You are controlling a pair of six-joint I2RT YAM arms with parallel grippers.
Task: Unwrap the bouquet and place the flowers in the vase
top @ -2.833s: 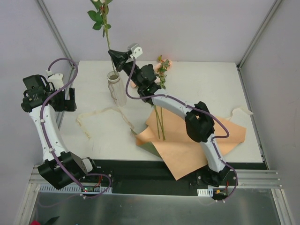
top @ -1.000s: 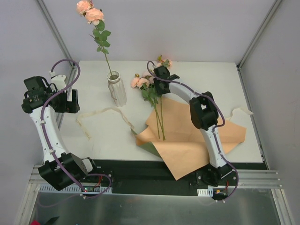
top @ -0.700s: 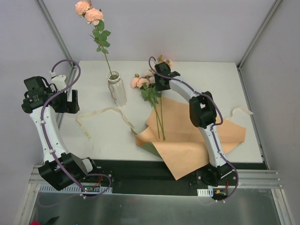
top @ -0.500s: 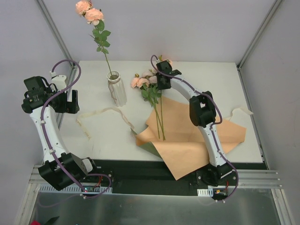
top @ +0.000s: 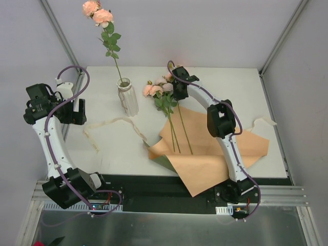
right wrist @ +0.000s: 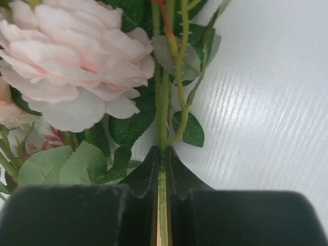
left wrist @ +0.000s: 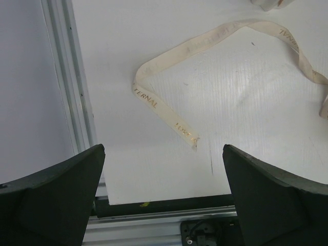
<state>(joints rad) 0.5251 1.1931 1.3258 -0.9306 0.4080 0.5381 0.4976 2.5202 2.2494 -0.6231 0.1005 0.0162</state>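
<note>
The white ribbed vase stands at the back left and holds one tall flower with peach blooms. The bouquet lies unwrapped. Its other flowers rest on the table, their stems running onto the opened orange paper. My right gripper is down among them. In the right wrist view it is shut on a thin green stem, just below a pink bloom and leaves. My left gripper hangs open over the table's left edge, with nothing between its fingers.
The cream ribbon lies loose between the vase and the paper, and one end shows below the left gripper. Another ribbon piece lies at the right. Frame posts and walls border the table.
The right gripper has shut on a stem of the lying flowers. That stem's lower end has swung to the right over the paper. The left arm has not moved.
</note>
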